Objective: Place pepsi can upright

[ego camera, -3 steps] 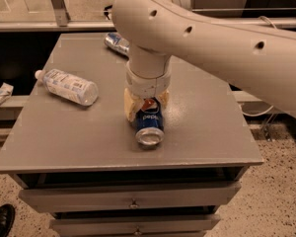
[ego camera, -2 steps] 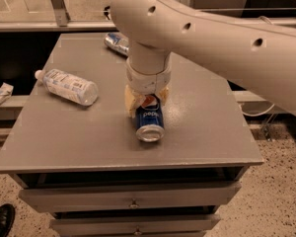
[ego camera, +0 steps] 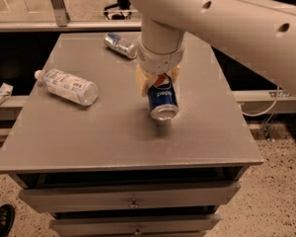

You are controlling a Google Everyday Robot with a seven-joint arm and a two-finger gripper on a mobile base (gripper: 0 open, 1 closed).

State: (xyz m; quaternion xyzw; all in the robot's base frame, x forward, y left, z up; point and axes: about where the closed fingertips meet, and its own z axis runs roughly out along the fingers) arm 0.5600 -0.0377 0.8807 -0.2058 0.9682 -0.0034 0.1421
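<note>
- One white arm (ego camera: 227,19) reaches in from the upper right and comes down over the middle of the table.
- One grey table (ego camera: 113,142) carries everything, and two drawers (ego camera: 133,201) show below its top.
- One clear water bottle (ego camera: 69,86) lies on its side near the table's left edge, with its cap pointing left.
- One hand (ego camera: 158,83) hangs at the end of the arm over the table's centre. Its two tan fingers (ego camera: 143,83) are pinched onto the far end of the pepsi can.
- Two cans:
  - The pepsi can (ego camera: 162,100) is dark blue and tilted, not upright, with its silver end toward the camera and a shadow under it. I cannot tell whether its low end touches the table.
  - The silver can (ego camera: 121,45) lies on its side near the back edge, well apart from the hand.
- One dark shoe (ego camera: 1,220) rests on the floor at the lower left.
</note>
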